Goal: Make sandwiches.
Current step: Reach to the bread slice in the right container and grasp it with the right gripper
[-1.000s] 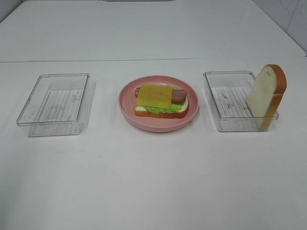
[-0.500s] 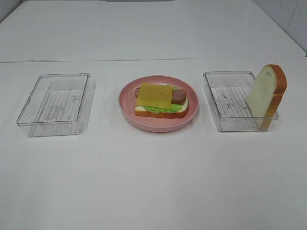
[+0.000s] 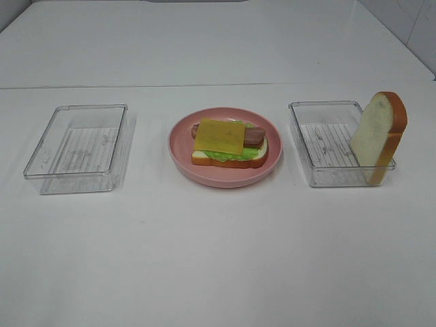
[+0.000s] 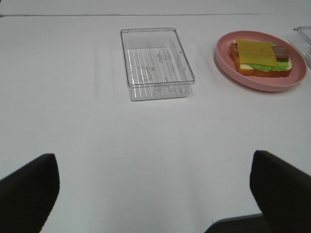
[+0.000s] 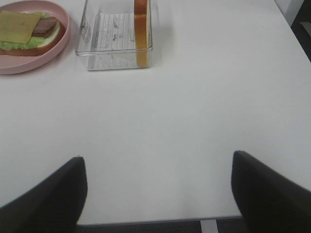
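Note:
A half-built sandwich [image 3: 229,144] lies on a round pink plate [image 3: 225,178] at the table's middle: one bread slice with green lettuce, a brown sausage and a yellow cheese square on top. A second bread slice [image 3: 379,133] stands on edge, leaning at the right end of the right clear tray [image 3: 320,143]. Neither gripper shows in the exterior view. My left gripper [image 4: 155,194] is open and empty, well short of the sandwich [image 4: 260,56]. My right gripper [image 5: 159,194] is open and empty, well back from the standing slice [image 5: 141,34].
An empty clear tray [image 3: 78,146] sits left of the plate; it also shows in the left wrist view [image 4: 155,63]. The table's near edge shows below both grippers in the wrist views. A seam runs across the table behind the trays.

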